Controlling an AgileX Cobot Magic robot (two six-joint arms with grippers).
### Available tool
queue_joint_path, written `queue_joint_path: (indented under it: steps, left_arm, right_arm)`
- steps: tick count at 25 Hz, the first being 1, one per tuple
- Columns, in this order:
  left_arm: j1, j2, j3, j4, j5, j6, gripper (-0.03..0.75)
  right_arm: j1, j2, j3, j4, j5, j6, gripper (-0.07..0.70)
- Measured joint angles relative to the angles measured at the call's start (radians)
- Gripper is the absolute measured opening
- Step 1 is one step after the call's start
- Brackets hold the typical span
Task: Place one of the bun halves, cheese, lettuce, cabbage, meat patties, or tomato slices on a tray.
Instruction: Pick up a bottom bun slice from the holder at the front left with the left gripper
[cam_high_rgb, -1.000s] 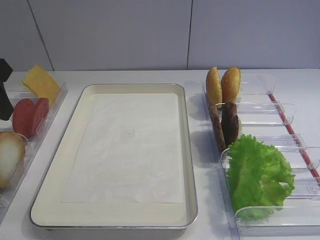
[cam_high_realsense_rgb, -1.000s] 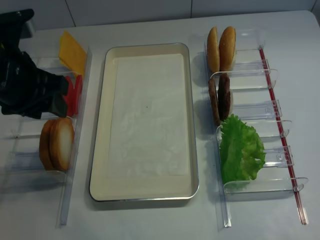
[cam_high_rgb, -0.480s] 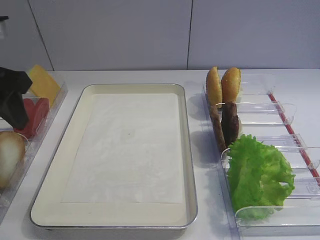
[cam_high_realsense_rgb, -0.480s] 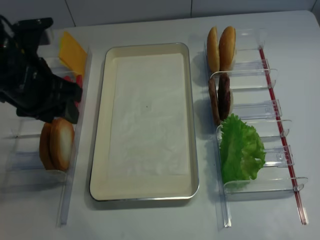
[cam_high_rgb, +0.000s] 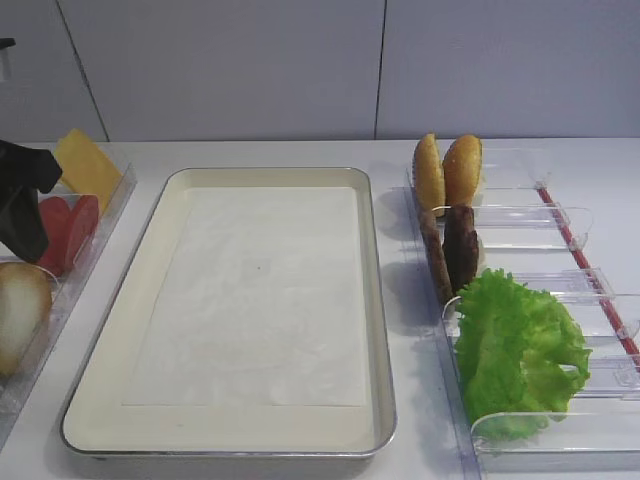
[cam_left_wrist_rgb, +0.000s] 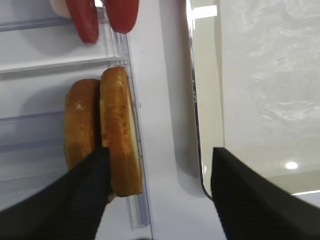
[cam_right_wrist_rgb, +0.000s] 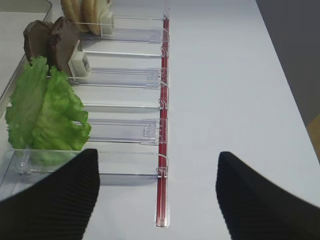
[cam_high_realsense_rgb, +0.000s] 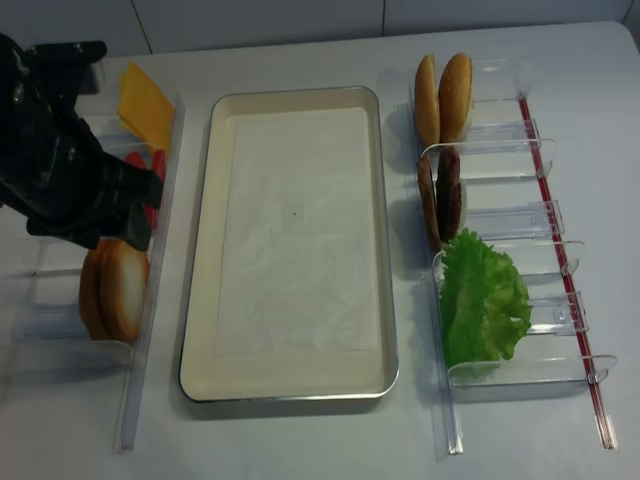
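Note:
A pale-faced bun half stands on edge in the left clear holder, next to a darker bun piece. My left gripper hovers open just above them; in the left wrist view its left finger overlaps the bun half and the right finger sits by the tray corner. The cream tray holds only its paper liner. Tomato slices and cheese lie farther back. My right gripper stands open over bare table. Lettuce and meat patties stand on the right.
Two golden bun halves stand on edge at the back of the right clear holder, which has a red strip along its outer side. The left holder's rail runs between the buns and the tray.
My left arm has come down a little, ending over the bun halves. Its jaws stayed open. Nothing else moved.

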Motion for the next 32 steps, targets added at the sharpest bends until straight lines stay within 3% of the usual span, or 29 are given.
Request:
queue_joint_path:
  steps: [7, 32]
  left_arm:
    - [0.000, 0.000, 0.054, 0.009, -0.002, -0.002, 0.413]
    - [0.000, 0.029, 0.054, 0.034, -0.006, -0.007, 0.413]
  right_arm:
    - [0.000, 0.000, 0.000, 0.000, 0.000, -0.002, 0.500]
    - [0.000, 0.000, 0.000, 0.000, 0.000, -0.002, 0.501]
